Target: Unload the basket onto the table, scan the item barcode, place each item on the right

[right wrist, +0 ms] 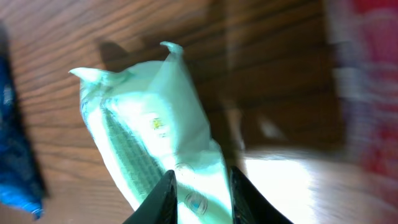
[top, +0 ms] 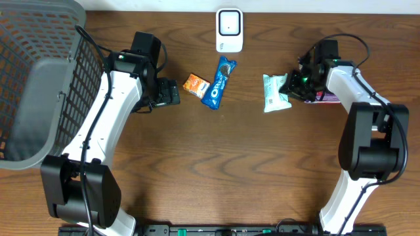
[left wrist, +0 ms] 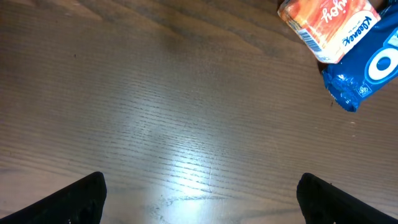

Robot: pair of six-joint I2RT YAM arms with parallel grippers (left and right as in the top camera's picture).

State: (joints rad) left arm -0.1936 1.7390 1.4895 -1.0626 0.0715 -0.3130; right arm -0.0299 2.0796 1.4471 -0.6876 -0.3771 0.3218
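Note:
A pale green packet lies on the wooden table right of centre; in the right wrist view the packet fills the middle. My right gripper is at its right end, and the right gripper has its two dark fingers slightly apart, straddling the packet's near end. A white scanner stands at the back centre. My left gripper hovers left of the tissues and Oreo pack; seen from its wrist, the left gripper is wide open over bare wood.
An orange tissue pack and a blue Oreo pack lie side by side below the scanner. A grey mesh basket fills the far left. Behind my right gripper lies a red packet.

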